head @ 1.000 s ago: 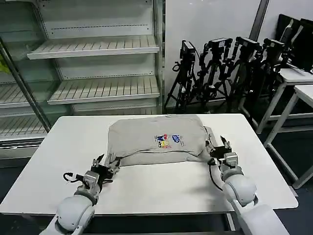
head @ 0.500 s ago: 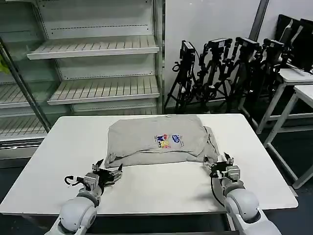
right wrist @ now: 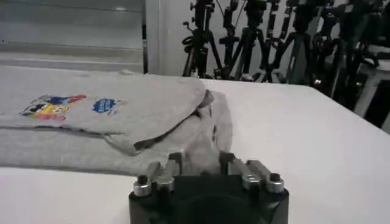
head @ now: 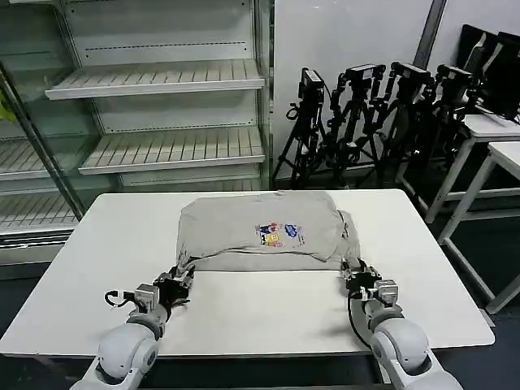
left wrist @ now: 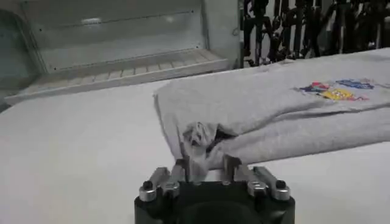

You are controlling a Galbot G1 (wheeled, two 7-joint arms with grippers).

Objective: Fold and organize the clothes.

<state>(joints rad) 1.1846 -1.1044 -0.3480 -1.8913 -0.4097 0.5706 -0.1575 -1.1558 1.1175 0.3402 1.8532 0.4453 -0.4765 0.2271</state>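
At the T-shirt's [head: 262, 233] near hem, mid-table [head: 268, 317] | left hand [head: 174, 282] and right hand [head: 358, 272] have closed back in, each pinching a corner | pull toward the near edge looks imminent.

Surface [head: 268, 313] bare between and in front of both end effectors, and out to either side edge. T-shirt [head: 260, 231] covers the far middle. Shelf unit [head: 154, 106] stands behind far-left edge, tripods [head: 366, 114] behind far-right.
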